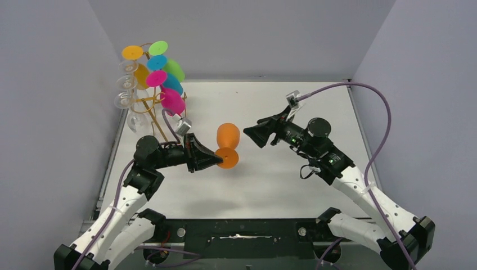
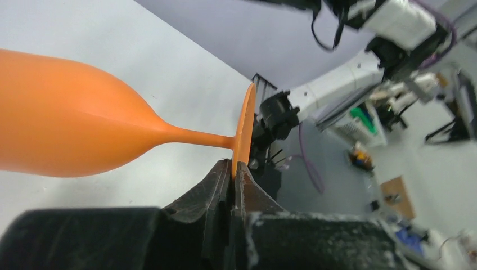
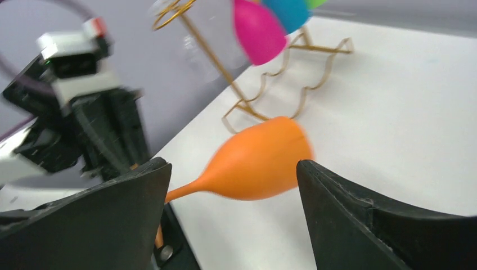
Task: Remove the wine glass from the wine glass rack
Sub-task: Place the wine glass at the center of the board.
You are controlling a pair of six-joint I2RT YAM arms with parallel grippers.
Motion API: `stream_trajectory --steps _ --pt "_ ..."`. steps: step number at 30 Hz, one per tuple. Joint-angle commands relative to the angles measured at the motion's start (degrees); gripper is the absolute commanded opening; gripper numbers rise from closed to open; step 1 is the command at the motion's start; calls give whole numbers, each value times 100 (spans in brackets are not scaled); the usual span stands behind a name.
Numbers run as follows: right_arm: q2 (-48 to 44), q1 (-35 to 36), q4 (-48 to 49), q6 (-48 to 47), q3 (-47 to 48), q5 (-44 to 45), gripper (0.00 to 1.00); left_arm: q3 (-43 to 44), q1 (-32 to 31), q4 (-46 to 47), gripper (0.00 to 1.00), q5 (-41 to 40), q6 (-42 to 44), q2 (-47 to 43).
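Observation:
The orange wine glass (image 1: 228, 136) is off the wine glass rack (image 1: 151, 102) and hangs over the table's middle, lying roughly sideways. My left gripper (image 1: 217, 162) is shut on the rim of its round foot; in the left wrist view the foot (image 2: 244, 130) stands pinched between the jaws (image 2: 233, 169), the bowl (image 2: 67, 121) pointing left. My right gripper (image 1: 251, 135) is open just right of the glass and apart from it. In the right wrist view the orange bowl (image 3: 256, 162) shows beyond the spread jaws of the right gripper (image 3: 232, 169).
Several coloured glasses, pink (image 1: 172, 101), blue and green among them, and clear ones (image 1: 125, 84) hang on the gold rack at the back left. Its wire base (image 3: 292, 79) rests on the white table (image 1: 270, 185). Grey walls close in left, right and behind.

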Motion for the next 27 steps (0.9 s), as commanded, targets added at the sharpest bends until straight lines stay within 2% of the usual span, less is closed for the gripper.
stream_trajectory --steps 1,3,5,8,10,17,24,27 --pt "-472 -416 -1139 -353 455 2042 86 -398 -53 515 0 985 1704 -595" --pt "-456 -961 -1665 -95 576 1940 87 -405 -54 124 0 960 2448 -797" --pt "-434 -1702 -1979 152 613 1304 87 -501 -54 52 0 983 3048 -916" --pt "-498 -2780 -1698 629 366 -155 88 -640 -54 -61 0 1182 4054 -998" --pt "-497 -3082 -1342 972 205 -897 88 -659 -54 -351 0 991 4687 -1012" --pt "321 -2926 -1201 1146 717 -2683 88 -681 -60 -697 0 945 5948 -524" --pt "1453 -1870 -2752 -194 2103 -2402 84 -489 -236 -1677 0 1076 7119 -349" --pt "1850 -1718 -2698 -137 2300 -2378 78 -464 -357 -1831 0 1239 7267 -250"
